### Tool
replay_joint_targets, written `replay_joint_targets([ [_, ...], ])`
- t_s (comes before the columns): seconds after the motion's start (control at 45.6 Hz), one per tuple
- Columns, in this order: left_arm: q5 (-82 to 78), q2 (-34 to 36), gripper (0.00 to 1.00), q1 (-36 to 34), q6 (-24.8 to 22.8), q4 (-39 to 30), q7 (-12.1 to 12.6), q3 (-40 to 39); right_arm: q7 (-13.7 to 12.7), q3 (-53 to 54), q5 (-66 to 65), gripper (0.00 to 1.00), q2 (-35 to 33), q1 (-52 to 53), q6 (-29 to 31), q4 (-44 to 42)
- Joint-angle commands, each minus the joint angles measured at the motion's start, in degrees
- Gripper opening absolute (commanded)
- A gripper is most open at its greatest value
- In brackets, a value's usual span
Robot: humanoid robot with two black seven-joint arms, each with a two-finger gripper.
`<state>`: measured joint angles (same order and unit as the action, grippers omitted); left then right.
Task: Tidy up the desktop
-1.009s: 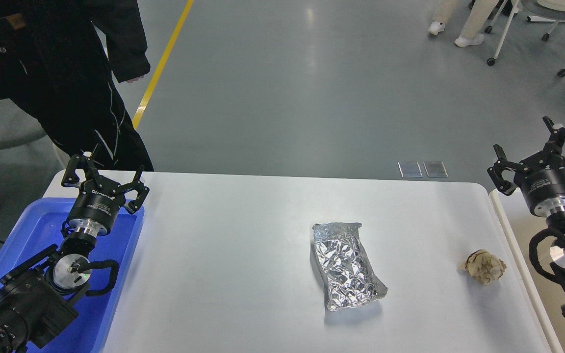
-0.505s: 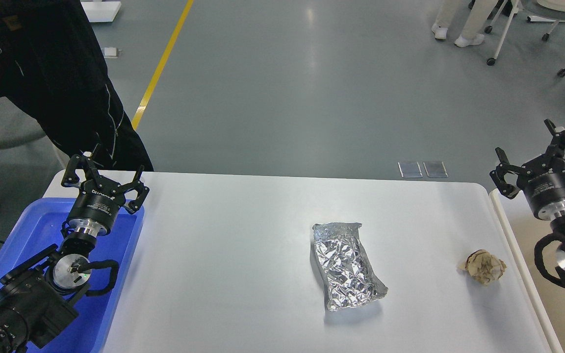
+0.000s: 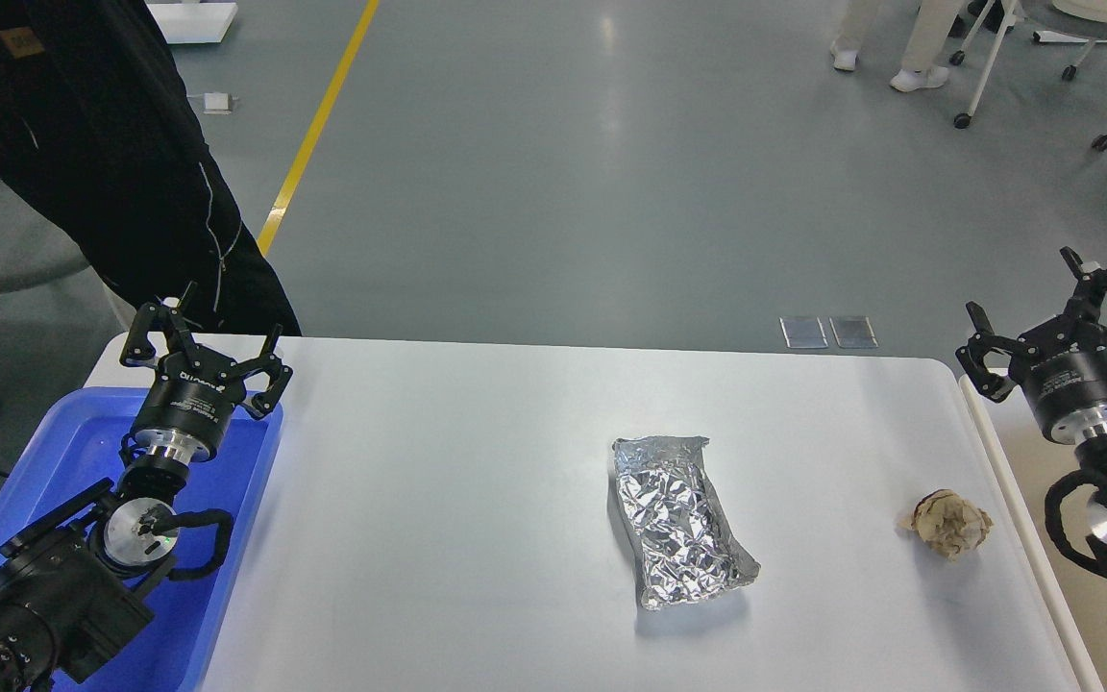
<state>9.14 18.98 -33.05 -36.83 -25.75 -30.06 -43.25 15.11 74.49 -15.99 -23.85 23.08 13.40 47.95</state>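
Note:
The white desktop [image 3: 457,500] fills the middle of the head view. A crinkled silver foil packet [image 3: 678,519] lies flat right of its centre. A crumpled beige paper ball [image 3: 947,524] lies near its right edge. My left gripper [image 3: 205,341] is open and empty, held above the far end of the blue tray [image 3: 63,452] at the left. My right gripper [image 3: 1053,312] is open and empty, raised above the far end of the beige bin [image 3: 1015,452] at the right, well behind the paper ball.
A person in black clothes [image 3: 111,144] stands just beyond the desk's far left corner, close to my left gripper. Another person's legs [image 3: 885,38] and a wheeled chair [image 3: 1082,58] are far back right. A yellow line [image 3: 313,135] runs across the grey floor.
My right gripper has shifted slightly, its wrist settling a little lower. The person at the left has moved further left. My left arm, the foil packet and the paper ball have not moved.

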Motion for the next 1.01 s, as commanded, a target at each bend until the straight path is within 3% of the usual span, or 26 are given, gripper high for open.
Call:
replay_joint_targets([
  [0.0,0.0,0.0,1.0,0.0,0.0,0.0,0.1,0.0,-0.1,-0.6,0.0,1.0,0.3,-0.4,0.0,-0.1],
  [0.987,-0.1,0.0,1.0,0.0,0.0,0.0,0.0,0.0,0.0,-0.9,0.1,1.0,0.0,-0.8,0.0,-0.8],
])
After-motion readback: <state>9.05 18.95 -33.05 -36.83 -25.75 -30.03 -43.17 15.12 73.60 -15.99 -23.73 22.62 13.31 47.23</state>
